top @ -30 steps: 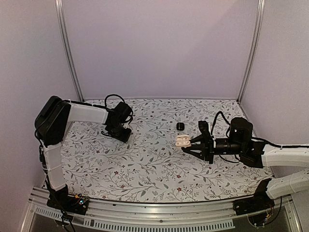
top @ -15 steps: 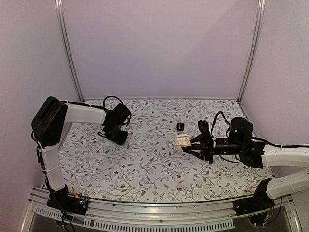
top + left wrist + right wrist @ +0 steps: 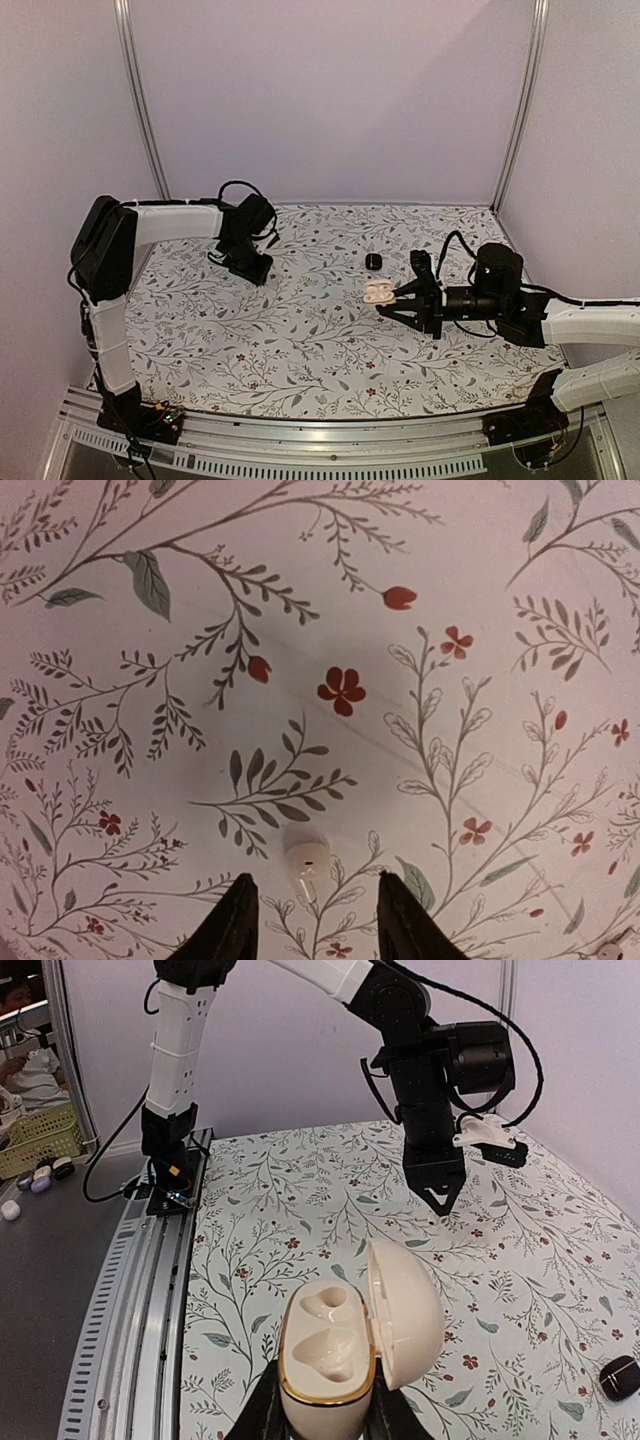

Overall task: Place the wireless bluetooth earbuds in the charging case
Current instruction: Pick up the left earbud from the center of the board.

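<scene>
Floral tabletop (image 3: 300, 340); case (image 3: 340, 1345) in right claw (image 3: 325, 1418)

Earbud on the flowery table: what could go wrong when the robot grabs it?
The earbud is tiny and round, showing between the left hand's open fingers, so it might roll or pop out when pinched. The open case is held only by one end in the right hand, so pushing an earbud in could tilt it.

Floral table (image 3: 300, 340): white earbud (image 3: 307, 860), black box (image 3: 374, 262)
</scene>
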`<state>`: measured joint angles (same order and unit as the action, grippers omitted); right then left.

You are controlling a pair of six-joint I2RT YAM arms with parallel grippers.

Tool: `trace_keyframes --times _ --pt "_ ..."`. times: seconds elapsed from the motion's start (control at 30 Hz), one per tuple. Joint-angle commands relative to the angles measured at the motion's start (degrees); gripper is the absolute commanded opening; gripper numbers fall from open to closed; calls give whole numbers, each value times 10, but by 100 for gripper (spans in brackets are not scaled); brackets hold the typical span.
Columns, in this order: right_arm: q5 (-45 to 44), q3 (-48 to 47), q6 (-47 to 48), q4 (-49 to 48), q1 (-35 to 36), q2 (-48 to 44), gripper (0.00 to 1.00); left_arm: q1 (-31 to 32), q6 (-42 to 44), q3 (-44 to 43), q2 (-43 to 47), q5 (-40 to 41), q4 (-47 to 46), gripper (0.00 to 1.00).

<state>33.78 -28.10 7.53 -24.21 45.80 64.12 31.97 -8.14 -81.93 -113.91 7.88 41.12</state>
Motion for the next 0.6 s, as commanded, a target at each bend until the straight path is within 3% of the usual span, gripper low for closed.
trace_keyframes --times 0.0,0.57 --pt "7 -5 2 1 3 -3 0 -11 21 -37 -26 -22 73 40" --pt "5 -4 3 5 3 -3 0 -25 59 -108 -94 -24 123 39"
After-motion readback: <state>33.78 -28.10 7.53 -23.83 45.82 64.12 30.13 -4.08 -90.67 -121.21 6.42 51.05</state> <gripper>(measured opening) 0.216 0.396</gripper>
